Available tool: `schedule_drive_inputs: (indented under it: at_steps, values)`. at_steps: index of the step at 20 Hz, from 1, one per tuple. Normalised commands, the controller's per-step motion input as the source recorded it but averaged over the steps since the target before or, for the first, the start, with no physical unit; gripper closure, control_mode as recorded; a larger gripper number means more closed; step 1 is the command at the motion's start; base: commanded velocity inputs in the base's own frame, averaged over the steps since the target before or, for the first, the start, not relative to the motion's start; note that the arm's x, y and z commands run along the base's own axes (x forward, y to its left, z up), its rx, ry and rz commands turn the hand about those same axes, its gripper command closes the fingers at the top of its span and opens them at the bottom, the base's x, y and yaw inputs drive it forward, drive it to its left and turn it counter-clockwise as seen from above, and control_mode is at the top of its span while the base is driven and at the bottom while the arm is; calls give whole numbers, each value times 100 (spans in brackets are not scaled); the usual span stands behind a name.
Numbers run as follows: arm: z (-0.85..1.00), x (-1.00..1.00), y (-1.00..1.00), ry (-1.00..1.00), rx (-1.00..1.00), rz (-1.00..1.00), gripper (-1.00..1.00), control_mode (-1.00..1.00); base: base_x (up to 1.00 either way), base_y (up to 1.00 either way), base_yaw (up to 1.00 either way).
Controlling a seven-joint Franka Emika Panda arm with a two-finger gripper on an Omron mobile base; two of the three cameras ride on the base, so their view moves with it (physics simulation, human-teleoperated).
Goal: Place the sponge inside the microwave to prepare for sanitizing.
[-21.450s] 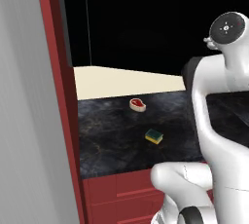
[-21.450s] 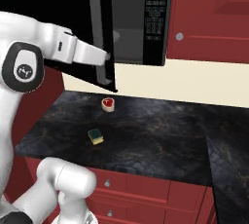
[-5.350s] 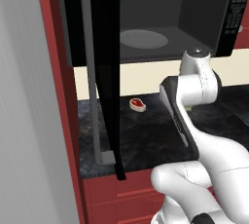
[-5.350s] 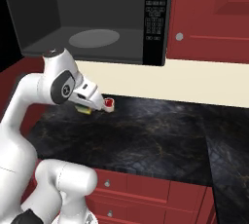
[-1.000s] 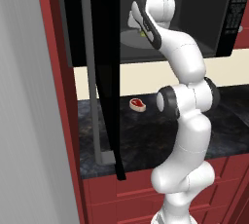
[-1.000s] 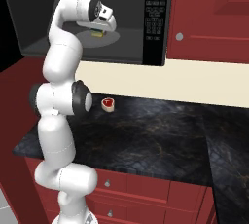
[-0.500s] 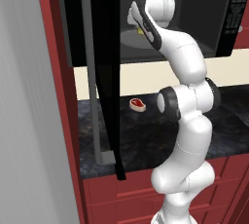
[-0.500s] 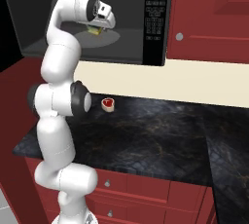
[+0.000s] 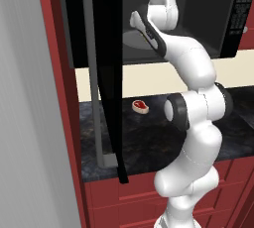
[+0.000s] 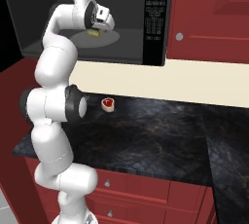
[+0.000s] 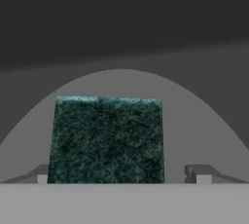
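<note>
sponge (image 11: 107, 140): green side up, lying on glass turntable (image 11: 204, 121) inside microwave (image 10: 156, 33)
gripper (image 11: 121, 175): jaws spread wide, tips either side of sponge w/ a gap at the right, nothing held
door (image 9: 106, 73): wide open
steak piece (image 10: 108, 103): on counter (image 10: 160, 140), not involved
progress: sponge looks placed; left: pull arm out, maybe shut door

No lettering can be read with certainty. The black microwave's button panel (image 10: 156, 17) carries a small display near its top edge and rows of white key markings below, all too small and blurred to make out.
</note>
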Motion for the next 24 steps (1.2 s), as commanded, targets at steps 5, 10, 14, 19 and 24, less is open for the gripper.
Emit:
schedule_drive_inputs:
  at_steps: [5, 10, 14, 19, 24]
  values:
    - [-12, 0, 0, -5, 11, -2, -100, -100, 0, 0, 0]
    - [4, -6, 0, -16, 4, -1, -100, -100, 0, 0, 0]
    - [17, -1, 0, -14, 0, 0, -100, -100, 0, 0, 0]
    - [28, 0, 4, -15, 0, 0, -100, -100, 0, 0, 0]
    - [47, 0, 7, -12, 0, 0, -100, -100, 0, 0, 0]
